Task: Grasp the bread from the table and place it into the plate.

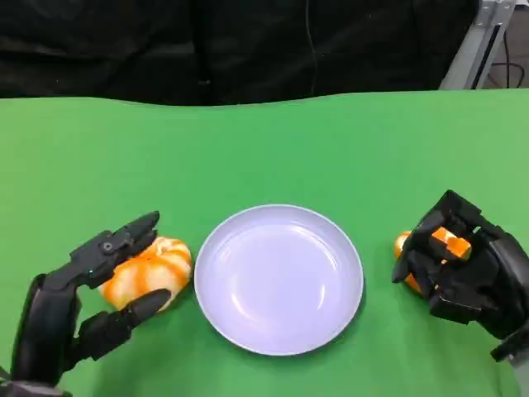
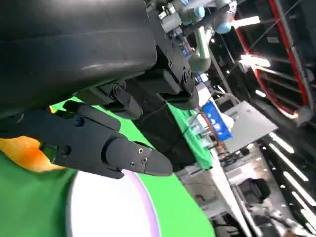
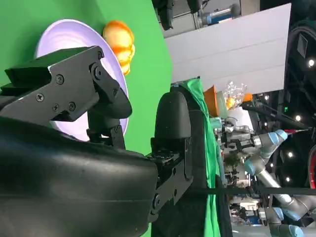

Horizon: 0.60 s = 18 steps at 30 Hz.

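The left hand (image 1: 91, 285) hovers above the glossy orange-and-white bread roll (image 1: 149, 271) beside the round white plate (image 1: 278, 279), fingers open and empty; the right hand (image 1: 463, 265) is empty above another orange piece (image 1: 446, 242).

Plate (image 1: 279, 331), bread (image 1: 153, 269) on green table (image 1: 264, 149)

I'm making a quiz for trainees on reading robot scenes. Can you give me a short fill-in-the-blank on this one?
1. The white plate holds ____.
2. The left hand has its fingers above an orange-and-white ____ beside the plate.
3. The right hand is above an ____ item on the plate's other side.
4. The table cover is ____.

Missing words: nothing; bread; orange; green
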Available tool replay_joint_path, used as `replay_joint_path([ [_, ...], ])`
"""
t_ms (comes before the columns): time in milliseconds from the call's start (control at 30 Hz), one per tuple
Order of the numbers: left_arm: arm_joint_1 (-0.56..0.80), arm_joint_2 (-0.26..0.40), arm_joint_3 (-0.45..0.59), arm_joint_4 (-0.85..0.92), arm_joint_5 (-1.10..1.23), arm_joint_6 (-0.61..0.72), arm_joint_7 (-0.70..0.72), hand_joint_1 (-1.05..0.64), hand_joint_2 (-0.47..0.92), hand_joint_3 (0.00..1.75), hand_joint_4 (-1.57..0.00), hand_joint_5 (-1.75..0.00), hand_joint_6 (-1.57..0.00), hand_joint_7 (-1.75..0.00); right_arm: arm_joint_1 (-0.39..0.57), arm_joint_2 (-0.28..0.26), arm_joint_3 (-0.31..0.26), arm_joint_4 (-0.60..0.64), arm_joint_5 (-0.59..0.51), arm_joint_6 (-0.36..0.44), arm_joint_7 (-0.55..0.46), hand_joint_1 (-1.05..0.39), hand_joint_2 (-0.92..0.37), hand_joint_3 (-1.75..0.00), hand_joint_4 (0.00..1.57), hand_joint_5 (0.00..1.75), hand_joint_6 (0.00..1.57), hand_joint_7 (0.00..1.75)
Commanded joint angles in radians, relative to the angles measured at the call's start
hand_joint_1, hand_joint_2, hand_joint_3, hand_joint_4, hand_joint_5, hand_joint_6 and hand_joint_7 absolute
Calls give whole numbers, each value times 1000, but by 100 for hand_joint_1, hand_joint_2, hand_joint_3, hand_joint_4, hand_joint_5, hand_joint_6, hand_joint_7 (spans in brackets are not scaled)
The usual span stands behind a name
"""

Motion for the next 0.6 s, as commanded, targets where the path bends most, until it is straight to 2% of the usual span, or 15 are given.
replay_joint_path([
  [33,21,60,31,-21,222,11,144,-72,92,11,-53,0,-49,-1,-15,-16,-12,7,8,-10,4,13,-67,-114,46,175,37,160],
  [167,22,72,15,-19,271,16,208,-74,92,10,-53,0,-49,-1,-16,-16,-12,8,9,-11,6,12,-67,-114,46,175,37,160],
  [367,44,133,-16,-98,541,162,377,-83,92,4,-49,0,-45,0,-15,-18,-9,1,-1,-6,-9,11,-66,-113,47,175,37,161],
  [467,41,160,-53,-119,650,261,457,-88,92,9,-48,0,-45,0,-14,-15,-9,-1,5,1,-7,13,-68,-112,48,175,37,161],
  [600,32,188,-97,-115,670,316,496,-90,92,17,-46,0,-44,0,-15,-13,-11,5,13,-3,2,14,-69,-111,48,175,37,161],
])
